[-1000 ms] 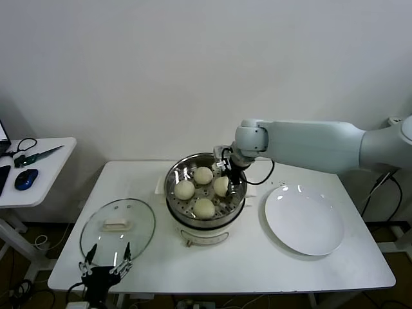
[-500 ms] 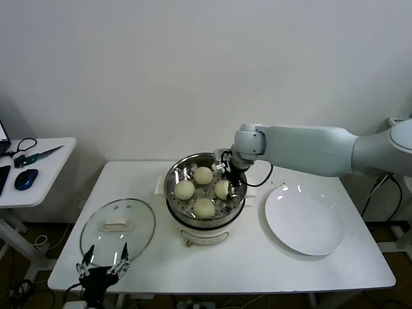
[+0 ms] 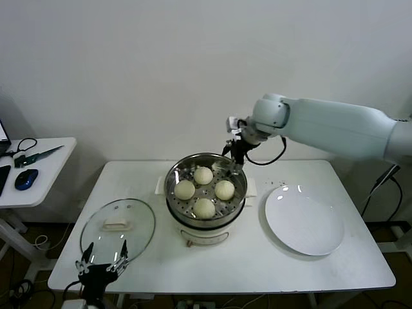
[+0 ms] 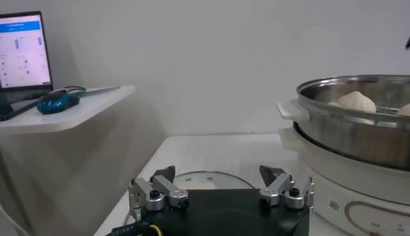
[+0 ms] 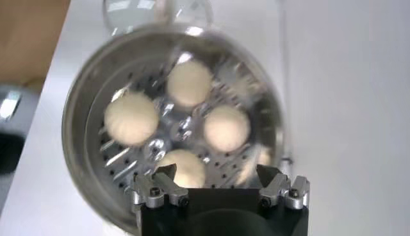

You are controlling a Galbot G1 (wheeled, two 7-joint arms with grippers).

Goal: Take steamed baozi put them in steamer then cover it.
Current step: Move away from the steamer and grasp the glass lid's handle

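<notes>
Several white-cream baozi (image 3: pixel 204 190) lie on the perforated tray inside the shiny steamer (image 3: pixel 174 171), which stands on a white base at the table's middle. In the right wrist view the baozi (image 5: pixel 131 118) sit in the round pot (image 5: pixel 80 109) below the camera. My right gripper (image 3: pixel 234 154) is open and empty, raised above the steamer's back right rim. It also shows in the right wrist view (image 5: pixel 218 172). My left gripper (image 3: pixel 103 259) is open and empty at the table's front left edge, just in front of the glass lid (image 3: pixel 118 226). It also shows in the left wrist view (image 4: pixel 220 173).
A bare white plate (image 3: pixel 304 219) lies right of the steamer. A side table (image 3: pixel 45 164) on the far left holds a blue mouse (image 3: pixel 25 179) and cables. The steamer's side (image 4: pixel 359 125) and the lid (image 4: pixel 205 180) show in the left wrist view.
My right gripper has let go of the right-hand baozi and risen up and back out of the steamer. The left gripper has barely moved.
</notes>
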